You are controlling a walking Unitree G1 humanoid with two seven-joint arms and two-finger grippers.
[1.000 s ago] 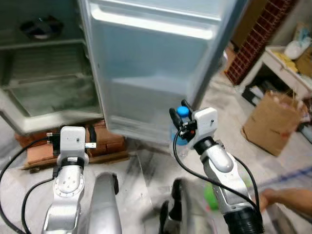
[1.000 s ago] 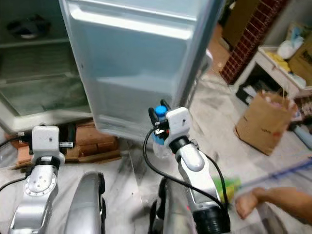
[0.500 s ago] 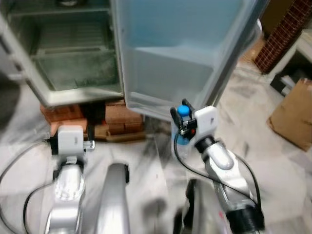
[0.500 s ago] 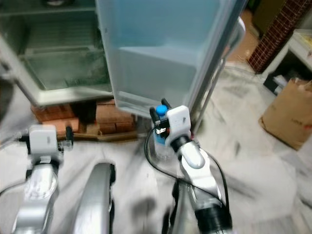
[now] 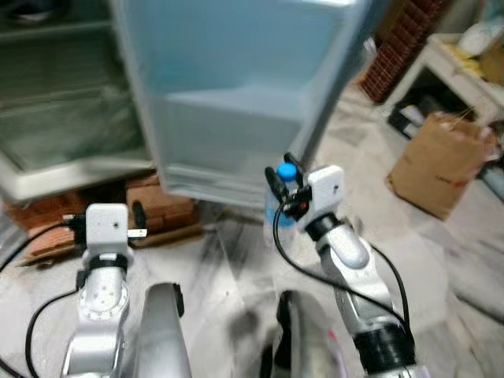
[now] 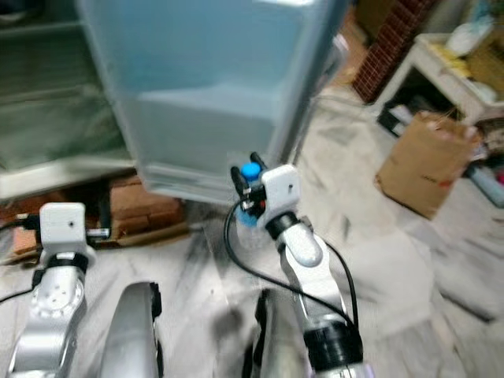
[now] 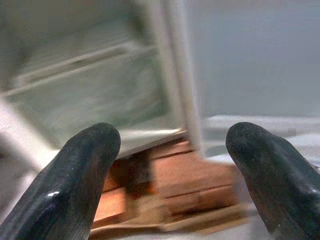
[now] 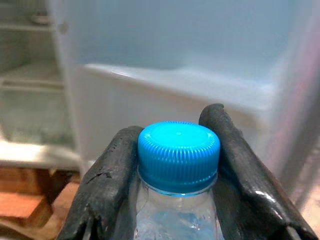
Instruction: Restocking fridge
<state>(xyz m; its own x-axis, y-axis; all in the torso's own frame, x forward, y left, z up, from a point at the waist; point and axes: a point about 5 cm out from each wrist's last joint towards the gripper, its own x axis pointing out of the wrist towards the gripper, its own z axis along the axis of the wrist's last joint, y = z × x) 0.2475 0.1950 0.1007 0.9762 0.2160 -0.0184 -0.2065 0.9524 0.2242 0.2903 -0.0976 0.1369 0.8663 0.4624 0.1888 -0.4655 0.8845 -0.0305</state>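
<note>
A clear water bottle (image 5: 281,206) with a blue cap (image 8: 178,154) stands upright between the black fingers of my right gripper (image 5: 280,183), which is shut on its neck just under the cap. It hangs in front of the open fridge door (image 5: 236,87), close to the door's lower shelf (image 8: 175,87). The fridge's inside (image 5: 63,110) with its glass shelves lies to the left. My left gripper (image 7: 172,165) is open and holds nothing; it points toward the fridge's bottom edge and the bricks (image 7: 195,187) under it.
The fridge rests on red bricks (image 5: 161,213) and a wooden board on the marble floor. To the right stand a brown paper bag (image 5: 437,169), a low white table (image 5: 465,79) and a brick pillar (image 5: 402,43).
The camera has swung as I move, so the fridge door now sits nearer the middle. My right gripper still grips the bottle. The person's hand seen one second ago is out of view.
</note>
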